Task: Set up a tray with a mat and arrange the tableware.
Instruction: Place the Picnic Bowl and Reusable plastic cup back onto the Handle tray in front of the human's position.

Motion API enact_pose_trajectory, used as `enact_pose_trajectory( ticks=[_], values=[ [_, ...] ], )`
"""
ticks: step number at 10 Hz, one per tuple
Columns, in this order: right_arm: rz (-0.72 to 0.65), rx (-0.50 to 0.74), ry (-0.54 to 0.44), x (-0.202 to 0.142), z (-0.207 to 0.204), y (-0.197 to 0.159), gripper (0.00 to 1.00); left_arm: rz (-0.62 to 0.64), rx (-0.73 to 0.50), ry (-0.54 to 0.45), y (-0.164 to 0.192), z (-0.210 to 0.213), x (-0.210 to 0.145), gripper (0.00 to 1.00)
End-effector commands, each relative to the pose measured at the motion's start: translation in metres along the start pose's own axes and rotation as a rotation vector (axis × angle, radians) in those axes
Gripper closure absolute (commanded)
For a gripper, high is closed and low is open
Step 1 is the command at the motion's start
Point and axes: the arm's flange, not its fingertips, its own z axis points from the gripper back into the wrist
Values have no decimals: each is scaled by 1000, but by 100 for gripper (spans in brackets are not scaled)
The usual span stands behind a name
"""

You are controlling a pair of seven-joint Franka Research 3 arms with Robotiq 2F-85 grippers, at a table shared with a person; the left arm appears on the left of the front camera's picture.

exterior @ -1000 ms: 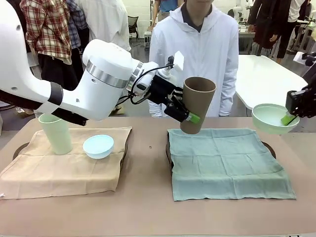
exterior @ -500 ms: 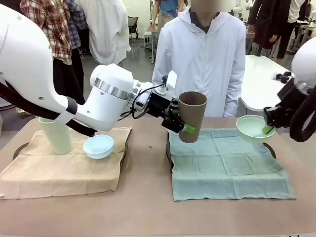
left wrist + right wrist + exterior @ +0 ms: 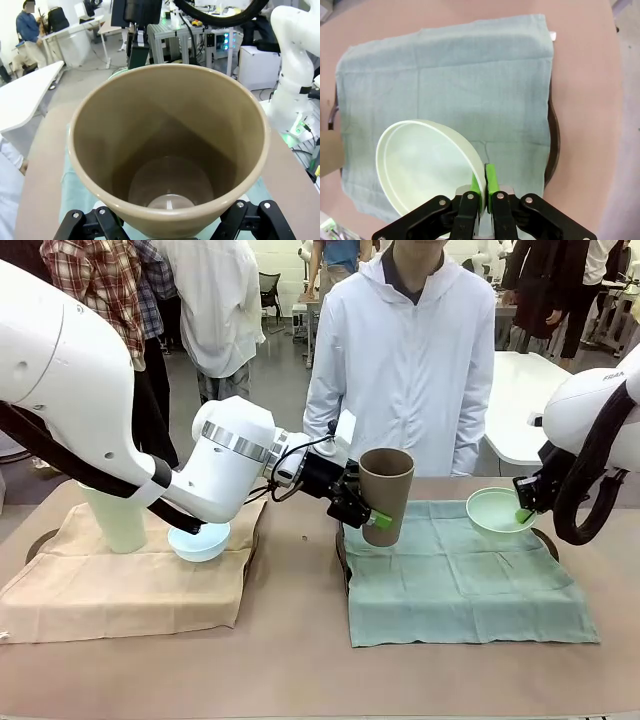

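Hands over teal mat (image 3: 460,580): left hand (image 3: 372,517) clamps tilted brown tumbler (image 3: 384,494); right hand (image 3: 484,186) pinches mint green bowl (image 3: 427,167) rim, angled down.

Bright, even overhead light; soft shadows, sharp focus, wide-angle wrist distortion.

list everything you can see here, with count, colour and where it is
brown tumbler: 1, brown, held tilted over the far-left corner of the green mat
mint green bowl: 1, mint green, held by its rim over the far-right part of the green mat
pale green tumbler: 1, pale green, upright on the beige mat, partly behind the left arm
light blue bowl: 1, light blue, on the beige mat beside the pale green tumbler
green mat: 1, teal green, over the right tray
beige mat: 1, beige, over the left tray
table: 1, pinkish brown
person: 1, white coat, far side of the table
left gripper: 1, black with green pads, gripping the brown tumbler
right gripper: 1, black with green pads, pinching the bowl's rim
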Motion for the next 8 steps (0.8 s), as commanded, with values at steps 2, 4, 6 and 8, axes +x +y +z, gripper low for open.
enact_pose_trajectory(
  ticks=[2,4,6,8],
  values=[
    [6,3,-15,0,11,3,96,-7,-3,-3,-1,2,4,16],
    [6,3,-15,0,11,3,96,-7,-3,-3,-1,2,4,16],
    [3,30,11,4,-7,-1,96,-38,1,-4,6,-6,-3,16],
    [0,59,35,3,-27,-1,96,-110,-14,-37,15,-22,-5,16]
  ],
)
